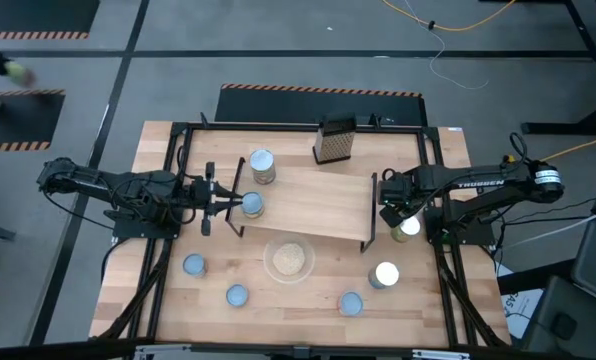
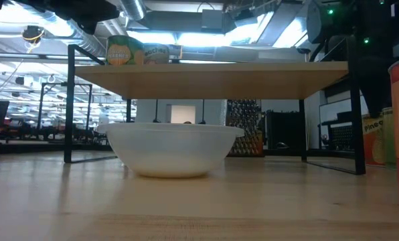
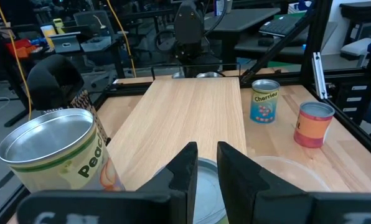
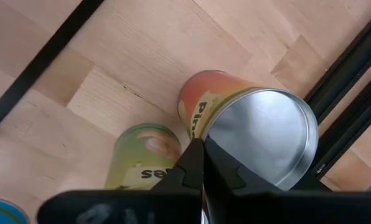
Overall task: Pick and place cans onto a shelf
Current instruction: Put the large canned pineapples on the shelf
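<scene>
The shelf (image 1: 313,205) stands mid-table with two cans on its left end, a peach can (image 1: 262,165) and another can (image 1: 250,205). My left gripper (image 1: 230,205) is level at that end, its fingers a narrow gap apart (image 3: 206,163) just above the nearer can's top (image 3: 208,186). My right gripper (image 1: 391,215) points down at the shelf's right end. Its fingers are shut (image 4: 202,158) at the rim of a tall red-orange can (image 4: 260,134) that stands on the table. A green can (image 4: 142,155) stands beside it. My right gripper comes from above with its shut fingertips at the edge of the tall can's silver top (image 4: 213,134). The fingers themselves hide that spot, so I cannot tell whether they touch the rim. The can stands upright on the table.
A white dish (image 1: 289,258) sits in front of the shelf, with several more cans on the near table (image 1: 193,265) (image 1: 237,295) (image 1: 350,303) (image 1: 385,273). A dark grater (image 1: 334,140) stands behind the shelf. Black frame rails (image 1: 178,200) run along both sides.
</scene>
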Robot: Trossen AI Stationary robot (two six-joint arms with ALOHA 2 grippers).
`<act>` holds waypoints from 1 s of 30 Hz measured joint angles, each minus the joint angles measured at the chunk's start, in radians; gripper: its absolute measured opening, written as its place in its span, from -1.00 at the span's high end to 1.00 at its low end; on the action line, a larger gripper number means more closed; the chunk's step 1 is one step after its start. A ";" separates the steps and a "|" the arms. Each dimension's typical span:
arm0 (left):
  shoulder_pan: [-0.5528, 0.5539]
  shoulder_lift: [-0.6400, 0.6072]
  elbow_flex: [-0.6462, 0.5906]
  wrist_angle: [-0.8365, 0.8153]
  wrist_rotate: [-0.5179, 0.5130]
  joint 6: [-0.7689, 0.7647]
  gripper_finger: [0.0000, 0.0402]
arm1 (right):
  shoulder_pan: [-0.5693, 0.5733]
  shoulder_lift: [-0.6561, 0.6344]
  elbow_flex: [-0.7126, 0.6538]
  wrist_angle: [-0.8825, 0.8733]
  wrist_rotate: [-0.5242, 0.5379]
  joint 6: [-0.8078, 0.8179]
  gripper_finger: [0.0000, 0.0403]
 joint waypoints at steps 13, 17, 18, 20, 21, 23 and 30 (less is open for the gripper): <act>0.000 0.000 0.000 0.000 0.000 0.000 0.73 | 0.000 0.002 0.135 -0.164 0.002 -0.048 0.99; 0.000 0.000 0.000 0.000 0.000 0.000 0.73 | 0.000 0.002 0.194 -0.200 0.019 -0.061 1.00; 0.000 0.000 0.000 0.000 0.000 0.000 0.73 | 0.000 0.002 0.209 -0.221 0.023 -0.075 1.00; 0.000 0.000 0.000 0.000 0.000 0.000 0.73 | 0.000 0.002 0.243 -0.231 0.035 -0.088 1.00; 0.000 0.000 0.000 0.000 0.000 0.000 0.73 | 0.000 0.002 0.259 -0.242 0.045 -0.099 1.00; 0.000 0.000 0.000 0.000 0.000 0.000 0.73 | 0.000 0.002 0.292 -0.277 0.068 -0.111 1.00; 0.000 0.000 0.000 0.000 0.000 0.000 0.73 | 0.000 0.001 0.427 -0.286 0.123 -0.204 1.00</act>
